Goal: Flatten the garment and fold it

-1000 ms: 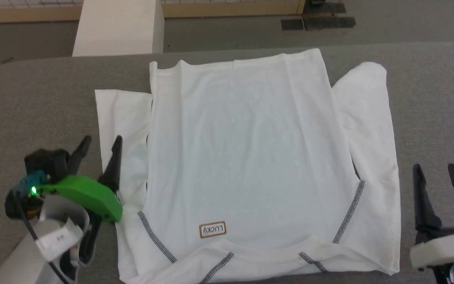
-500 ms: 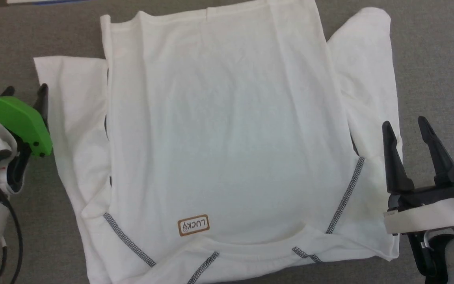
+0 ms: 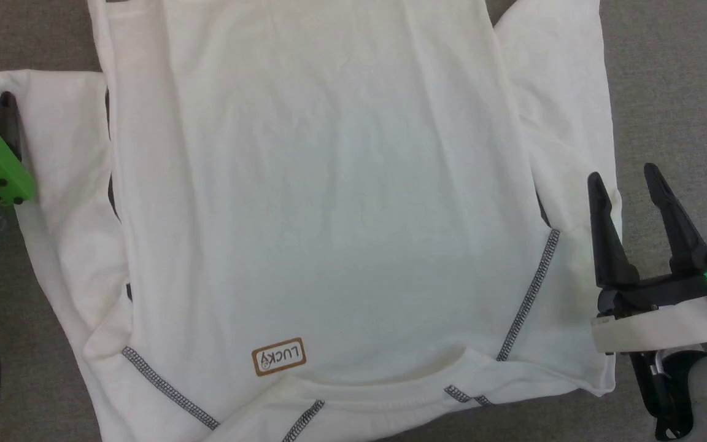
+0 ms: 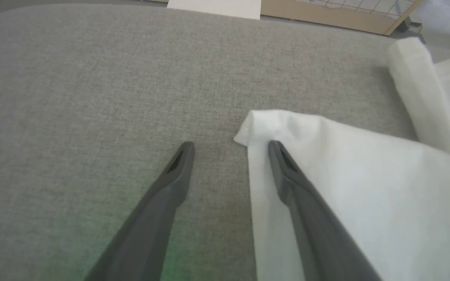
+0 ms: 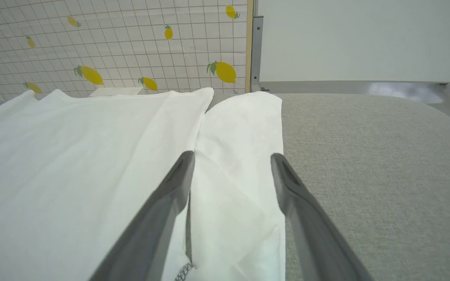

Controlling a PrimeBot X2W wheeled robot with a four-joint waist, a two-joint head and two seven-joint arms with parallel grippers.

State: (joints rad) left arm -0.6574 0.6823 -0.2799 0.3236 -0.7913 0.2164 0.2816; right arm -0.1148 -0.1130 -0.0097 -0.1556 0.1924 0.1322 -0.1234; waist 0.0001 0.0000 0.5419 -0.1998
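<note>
Reaching for both sleeves of a spread shirt

Lying flat on the grey table (image 3: 679,92), neck toward the robot, the white garment (image 3: 329,184) shows its "LUCKY" label (image 3: 278,356) and zigzag shoulder seams. The fabric looks thin, light and limp, likely to sag and crease if lifted from one point, so the sleeve ends seem the best places to pinch. The left gripper (image 4: 229,146), fingers spread and empty, has one finger over the left sleeve (image 3: 53,153) near its end corner and the other over bare table. The right gripper (image 3: 622,174), also spread and empty, hovers at the outer edge of the right sleeve (image 3: 562,92). Open table lies outside both sleeves, leaving room to sweep them outward.
</note>
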